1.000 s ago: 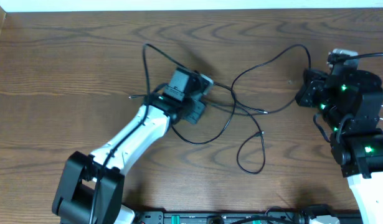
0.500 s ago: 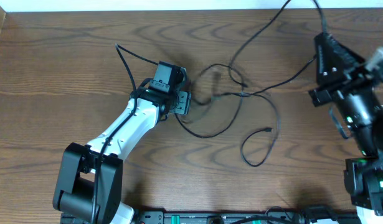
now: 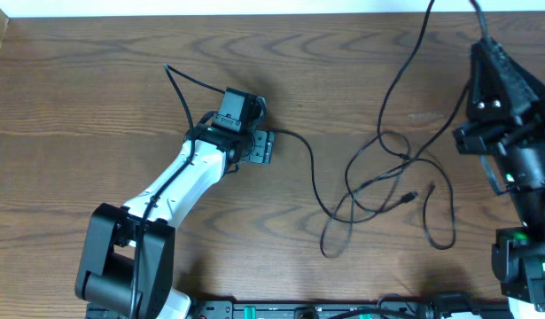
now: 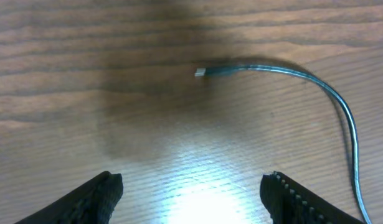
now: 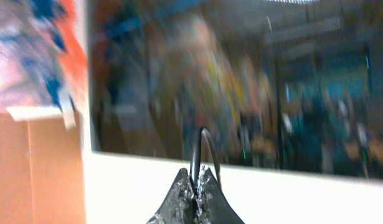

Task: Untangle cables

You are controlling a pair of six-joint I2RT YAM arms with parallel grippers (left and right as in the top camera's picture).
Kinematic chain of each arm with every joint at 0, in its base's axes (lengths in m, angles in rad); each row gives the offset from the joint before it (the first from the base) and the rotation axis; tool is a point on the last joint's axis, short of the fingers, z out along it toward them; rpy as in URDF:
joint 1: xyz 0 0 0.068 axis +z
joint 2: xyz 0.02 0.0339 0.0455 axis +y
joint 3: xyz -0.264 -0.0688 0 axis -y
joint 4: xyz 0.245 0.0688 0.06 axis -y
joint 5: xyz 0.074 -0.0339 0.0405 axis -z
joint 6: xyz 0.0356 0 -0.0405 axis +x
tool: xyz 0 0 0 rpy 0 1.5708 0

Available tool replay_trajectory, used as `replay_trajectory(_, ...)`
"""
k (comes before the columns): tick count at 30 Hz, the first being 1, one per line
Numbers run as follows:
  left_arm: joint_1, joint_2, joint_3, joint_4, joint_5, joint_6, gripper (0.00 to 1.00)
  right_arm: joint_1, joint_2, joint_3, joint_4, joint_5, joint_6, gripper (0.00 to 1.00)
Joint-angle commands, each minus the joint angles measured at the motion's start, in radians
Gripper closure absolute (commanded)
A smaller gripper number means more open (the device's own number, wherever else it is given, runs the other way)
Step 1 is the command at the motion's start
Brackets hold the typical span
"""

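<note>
Black cables lie in loose crossing loops on the wooden table right of centre. One strand rises off the top edge. One cable end with a small plug lies free just in front of my left gripper. That gripper is open and low over bare wood, with nothing between its fingers. My right gripper is raised high at the far right. In the right wrist view it is shut on a black cable that arches up out of its tips.
A thin black wire belonging to the left arm sticks out beside its wrist. Another small plug lies inside the loops. The table's far edge runs along the top. The right wrist view faces a blurred room.
My left gripper has opened and let go of the cable end. My right gripper has lifted with its cable, dragging the loops to the right.
</note>
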Motion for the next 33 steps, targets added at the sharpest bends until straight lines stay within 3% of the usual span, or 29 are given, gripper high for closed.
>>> replay_trajectory(1,0.003,0.003,-0.003,-0.008,0.080,0.016,0.21,-0.005,0.014,0.004,-0.080,0.094,-0.010,0.99)
replay_trajectory(3,0.003,0.003,-0.003,-0.008,0.211,0.121,0.20,-0.005,0.025,0.004,-0.121,0.104,-0.010,0.99)
replay_trajectory(7,0.003,0.003,-0.003,-0.040,0.620,0.404,0.17,-0.005,0.047,0.004,-0.116,0.099,0.018,0.99)
replay_trajectory(10,0.003,0.003,-0.003,-0.083,0.768,0.552,0.14,-0.005,0.054,0.004,-0.064,0.111,0.020,0.99)
replay_trajectory(17,0.003,0.003,-0.003,-0.076,0.767,0.548,0.14,-0.007,0.054,0.004,-0.131,0.315,0.005,0.99)
replay_trajectory(24,0.003,0.004,-0.003,-0.066,0.670,0.447,0.13,-0.023,0.054,0.004,-0.460,0.703,-0.024,0.99)
replay_trajectory(33,0.003,0.004,-0.003,-0.056,0.669,0.447,0.13,-0.133,0.079,0.004,-0.893,0.699,-0.070,0.99)
